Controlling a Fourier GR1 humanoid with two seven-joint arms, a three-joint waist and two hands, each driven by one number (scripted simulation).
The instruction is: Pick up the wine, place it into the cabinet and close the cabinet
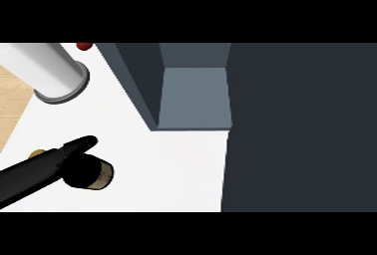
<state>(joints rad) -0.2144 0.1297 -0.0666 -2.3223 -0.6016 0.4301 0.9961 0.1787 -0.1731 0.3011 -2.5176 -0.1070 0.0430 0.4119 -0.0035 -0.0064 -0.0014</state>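
White counter (169,164), dark blue-grey cabinet (191,99) standing open at its far edge. Wine (90,172), dark glossy bottle seen end-on so axis is roughly vertical, sits left of and nearer than the cabinet. Left hand (70,149) touches it; can't tell its grasp. Right hand isn't visible.

The surface (177,164) looks smooth, matt white, with a pale wood-grain strip (13,107) along its left edge. The cabinet (294,129) is flat, matt dark slate, its inner shelf (195,97) a lighter grey. The wine bottle (37,174) shows glossy black like glass, and the white cylinder (52,69) has a satin sheen.
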